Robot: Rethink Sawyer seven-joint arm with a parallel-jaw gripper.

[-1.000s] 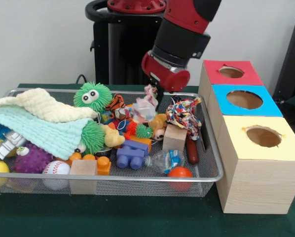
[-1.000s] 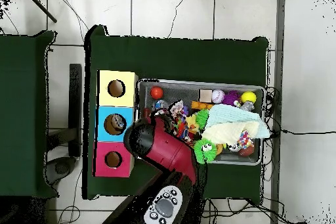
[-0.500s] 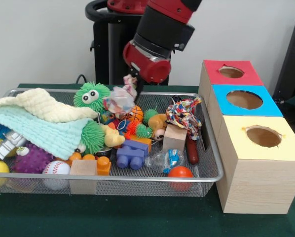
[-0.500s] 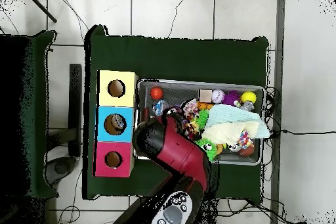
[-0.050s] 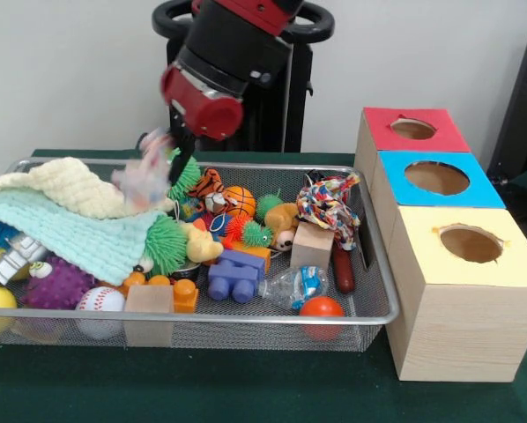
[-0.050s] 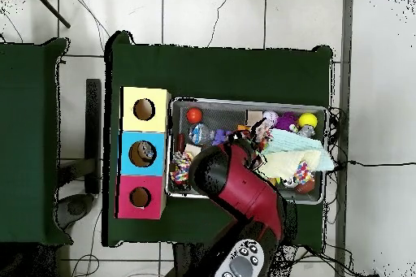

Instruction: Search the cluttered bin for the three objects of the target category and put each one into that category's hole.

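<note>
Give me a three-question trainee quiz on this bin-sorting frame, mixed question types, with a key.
1. True or false: the gripper hangs over the red box.
2. Which box stands nearest the camera in the front view? A) red B) blue C) yellow
3. Fill in: the orange ball lies in the bin's corner beside the ____ box.

Key:
1. False; it is over the bin's cloth end, carrying a blurred pale toy.
2. C, the yellow box.
3. yellow

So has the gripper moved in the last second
Yes. In the front view the gripper has swung left, away from the red box, carrying a pale rag toy over the blankets.
</note>
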